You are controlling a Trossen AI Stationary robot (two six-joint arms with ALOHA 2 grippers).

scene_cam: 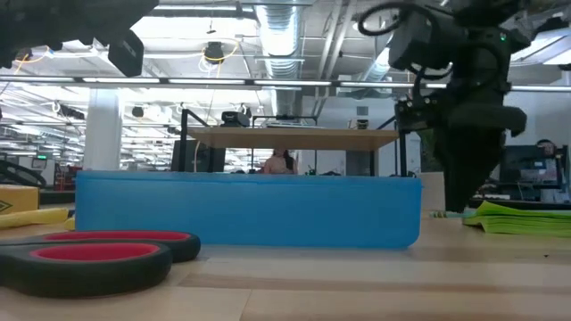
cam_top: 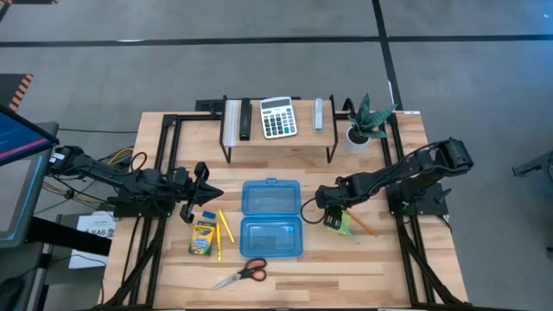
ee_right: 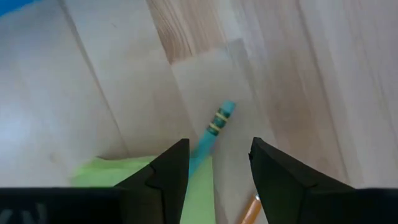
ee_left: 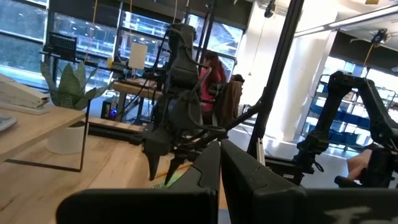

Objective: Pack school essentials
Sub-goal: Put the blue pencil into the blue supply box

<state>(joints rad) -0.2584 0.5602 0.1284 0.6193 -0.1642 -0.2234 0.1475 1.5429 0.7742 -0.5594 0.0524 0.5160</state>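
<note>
Nearest the low camera: red-handled scissors [scene_cam: 89, 254] lie flat at the table's front edge, with the blue case's long wall [scene_cam: 248, 209] just behind them.
Right gripper [cam_top: 333, 216]: fingers spread apart, holding nothing, tips pointing down over the lime-green sticky-note pad [cam_top: 347, 226] right of the case.
Right wrist view: between the two dark fingers [ee_right: 166, 174] a teal pencil [ee_right: 213, 129] lies on the bare wood, its lower end at the edge of the green pad [ee_right: 112, 173]; an orange pencil tip [ee_right: 250, 211] shows beside it. The teal pencil can be made out from above.
Left gripper [cam_top: 207, 193]: fingers pressed together, empty, hovering left of the case, above the crayon box.
Left wrist view only: it looks across the table at the right arm and the potted plant [ee_left: 65, 106]; people stand in the room beyond.
Blue case [cam_top: 271, 218]: one, lying open at the table's centre, two halves, both empty.
Crayon box [cam_top: 203, 235]: one, yellow-green, left of the case.
Yellow pencils [cam_top: 225, 226]: two, between the crayon box and the case.
Scissors, from above: one pair, in front of the case.
Calculator [cam_top: 277, 117]: one, on the raised shelf at the back.
</note>
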